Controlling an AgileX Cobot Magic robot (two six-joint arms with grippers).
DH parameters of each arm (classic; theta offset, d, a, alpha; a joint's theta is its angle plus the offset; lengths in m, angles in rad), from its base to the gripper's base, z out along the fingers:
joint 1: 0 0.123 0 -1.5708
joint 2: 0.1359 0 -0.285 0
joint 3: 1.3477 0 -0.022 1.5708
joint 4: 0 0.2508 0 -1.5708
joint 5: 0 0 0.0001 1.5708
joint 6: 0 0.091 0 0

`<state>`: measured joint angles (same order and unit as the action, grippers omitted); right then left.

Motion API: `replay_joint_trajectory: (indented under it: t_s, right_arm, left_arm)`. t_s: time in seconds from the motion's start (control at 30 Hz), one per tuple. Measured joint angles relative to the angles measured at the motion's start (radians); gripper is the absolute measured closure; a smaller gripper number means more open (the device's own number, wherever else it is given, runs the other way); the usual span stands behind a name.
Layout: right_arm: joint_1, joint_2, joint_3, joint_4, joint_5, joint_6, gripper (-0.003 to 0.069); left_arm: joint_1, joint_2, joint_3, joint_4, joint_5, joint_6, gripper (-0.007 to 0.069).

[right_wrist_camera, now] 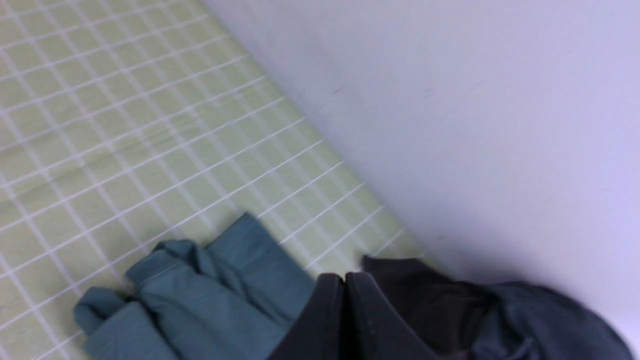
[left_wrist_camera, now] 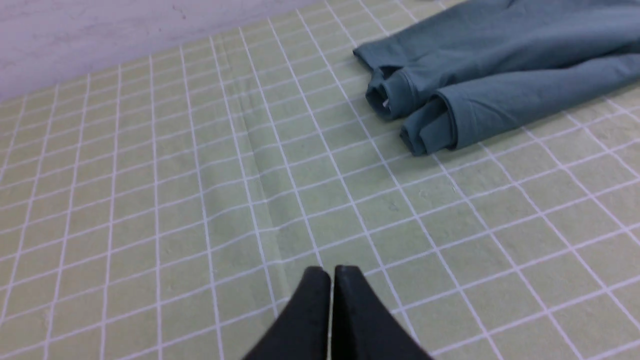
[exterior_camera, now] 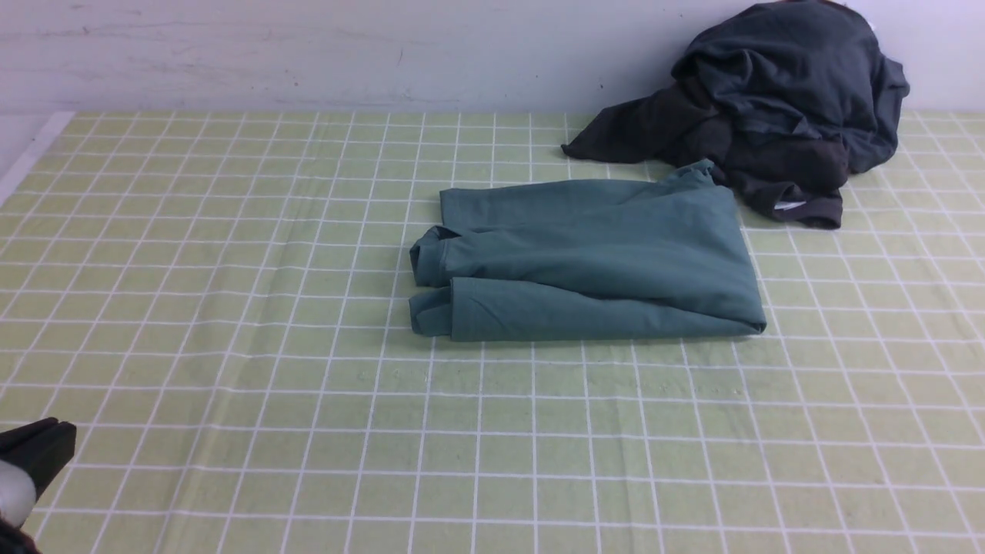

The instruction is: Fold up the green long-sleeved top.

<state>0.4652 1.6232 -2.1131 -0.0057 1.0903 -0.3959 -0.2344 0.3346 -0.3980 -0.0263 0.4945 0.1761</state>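
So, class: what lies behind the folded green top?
A heap of dark charcoal-grey garments lies behind the green long-sleeved top, by its far right corner, against the wall. Whatever the heap covers is hidden.

L pincer [left_wrist_camera: 330, 274] closed, tips touching, empty; only just seen at front view's near-left corner. R pincer [right_wrist_camera: 345, 279] closed too, tips together, empty.

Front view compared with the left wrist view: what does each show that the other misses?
Only the front view shows the pile of dark grey garments at the far right by the wall, and the whole folded outline of the green long-sleeved top. Only the left wrist view shows the left gripper close up, jaws shut, holding nothing. Both show the top's cuffed end, the checked tablecloth and the wall.
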Motion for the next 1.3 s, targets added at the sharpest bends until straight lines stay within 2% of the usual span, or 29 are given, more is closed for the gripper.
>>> replay_joint_trajectory:
  t_s: [0.13, 0.23, 0.27, 0.33, 0.4, 0.47, 0.5, 0.6, 0.7, 0.8, 0.97, 1.3]
  right_arm:
    - [-0.009, -0.166, 0.076, -0.077, -0.001, 0.051, 0.0672]
    - [-0.011, -0.340, 0.265, -0.165, -0.047, 0.130, 0.0672]
    - [-0.011, -0.483, 0.443, -0.226, -0.136, 0.232, 0.0672]
    - [-0.011, -0.575, 0.543, -0.264, -0.201, 0.312, 0.0672]
    - [-0.011, -0.775, 0.810, -0.339, -0.348, 0.489, 0.0673]
    - [-0.011, -0.935, 1.052, -0.406, -0.487, 0.614, 0.0673]
    - [-0.011, -0.971, 1.101, -0.422, -0.540, 0.640, 0.0673]
    - [-0.013, -1.265, 1.497, -0.557, -0.824, 0.880, 0.0673]
    - [-0.014, -1.476, 1.728, -0.612, -0.926, 1.097, 0.0673]
    - [-0.014, -1.613, 1.882, -0.649, -0.940, 1.269, 0.0673]
    - [-0.014, -1.634, 2.012, -0.720, -0.998, 1.366, 0.0673]
    - [-0.014, -1.633, 2.116, -0.774, -1.063, 1.387, 0.0673]
  left_arm:
    - [0.000, -0.042, 0.001, 0.000, -0.014, 0.000, 0.0627]
    - [0.000, -0.055, 0.001, 0.000, -0.024, 0.000, 0.0627]
    - [0.000, -0.055, 0.001, 0.000, -0.024, 0.000, 0.0627]
    - [0.000, -0.055, 0.001, 0.000, -0.024, 0.000, 0.0627]
    - [0.000, -0.055, 0.001, 0.000, -0.024, 0.000, 0.0627]
    - [0.000, -0.055, 0.001, 0.000, -0.024, 0.000, 0.0627]
    - [0.000, -0.055, 0.001, 0.000, -0.024, 0.000, 0.0627]
    - [0.000, -0.055, 0.001, 0.000, -0.024, 0.000, 0.0627]
    - [0.000, -0.055, 0.001, 0.000, -0.024, 0.000, 0.0627]
    - [0.000, -0.055, 0.002, 0.000, -0.024, 0.000, 0.0627]
    - [0.000, -0.055, 0.003, 0.001, -0.023, 0.001, 0.0627]
    - [0.000, -0.055, 0.003, 0.000, -0.021, 0.004, 0.0627]
